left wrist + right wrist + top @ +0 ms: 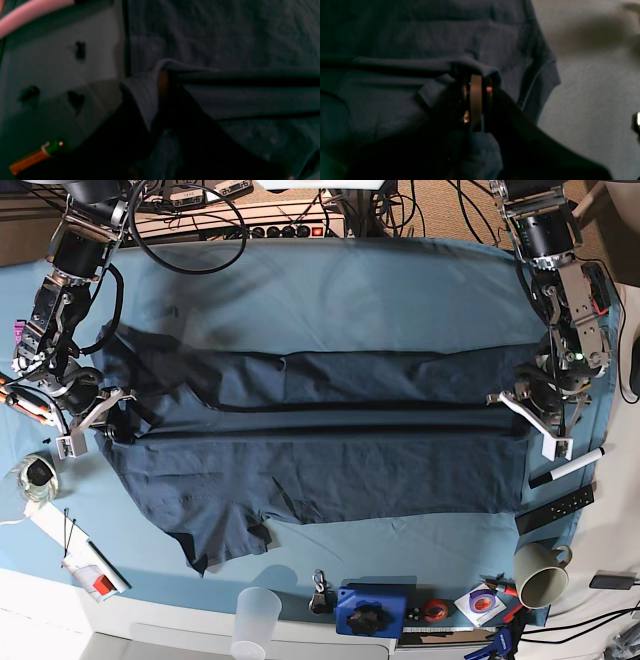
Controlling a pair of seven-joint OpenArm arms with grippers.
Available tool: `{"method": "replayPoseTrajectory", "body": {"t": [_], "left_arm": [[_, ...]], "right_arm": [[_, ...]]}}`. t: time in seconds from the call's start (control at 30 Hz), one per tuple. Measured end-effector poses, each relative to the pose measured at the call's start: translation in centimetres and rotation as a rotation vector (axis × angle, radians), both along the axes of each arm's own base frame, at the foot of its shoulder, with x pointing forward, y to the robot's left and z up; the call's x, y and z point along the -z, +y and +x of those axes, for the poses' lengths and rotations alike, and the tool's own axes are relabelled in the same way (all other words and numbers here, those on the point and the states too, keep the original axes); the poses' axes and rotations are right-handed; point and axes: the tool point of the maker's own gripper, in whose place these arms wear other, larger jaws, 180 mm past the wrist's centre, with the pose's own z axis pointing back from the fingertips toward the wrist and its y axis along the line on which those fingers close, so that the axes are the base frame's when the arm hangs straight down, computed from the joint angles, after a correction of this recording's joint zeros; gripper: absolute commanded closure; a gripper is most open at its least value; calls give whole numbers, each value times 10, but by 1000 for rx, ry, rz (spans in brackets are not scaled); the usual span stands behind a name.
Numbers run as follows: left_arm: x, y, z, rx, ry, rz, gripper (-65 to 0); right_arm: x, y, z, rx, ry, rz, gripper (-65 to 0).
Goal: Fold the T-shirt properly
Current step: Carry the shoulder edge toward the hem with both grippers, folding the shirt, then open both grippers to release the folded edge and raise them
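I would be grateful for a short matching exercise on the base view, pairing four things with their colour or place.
1. T-shirt
2. left gripper
3. right gripper
4. cup at the bottom edge

A. shut on the cloth at the end nearer the black marker
B. translucent white
C. dark navy blue
D. shut on the cloth at the end farther from the black marker

Pairs: 1-C; 2-A; 3-D; 4-B

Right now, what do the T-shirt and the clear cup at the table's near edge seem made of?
T-shirt: probably matte cotton knit, from its soft folds and dull surface. Cup: translucent, likely plastic, though glass is possible.
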Motion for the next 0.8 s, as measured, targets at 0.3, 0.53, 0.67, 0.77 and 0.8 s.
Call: {"method": "replayPoseTrajectory", "body": {"t": [0.3, 0.53, 0.67, 0.77, 0.8], "left_arm": [[3, 0, -3, 2, 18, 0, -45], [0, 13, -1, -25, 21, 35, -218], [-3, 23, -1, -22, 70, 58, -218], [-14, 27, 8, -21, 55, 44, -218], [-18, 26, 11, -19, 54, 33, -218]], "right_arm": [[0, 0, 0, 0, 1, 0, -18], [-3, -14, -1, 33, 8, -31, -173], [-20, -26, 2, 34, -20, -24, -173], [-40, -38, 6, 52, -61, -21, -173], [-45, -39, 6, 57, -70, -14, -173]]}}
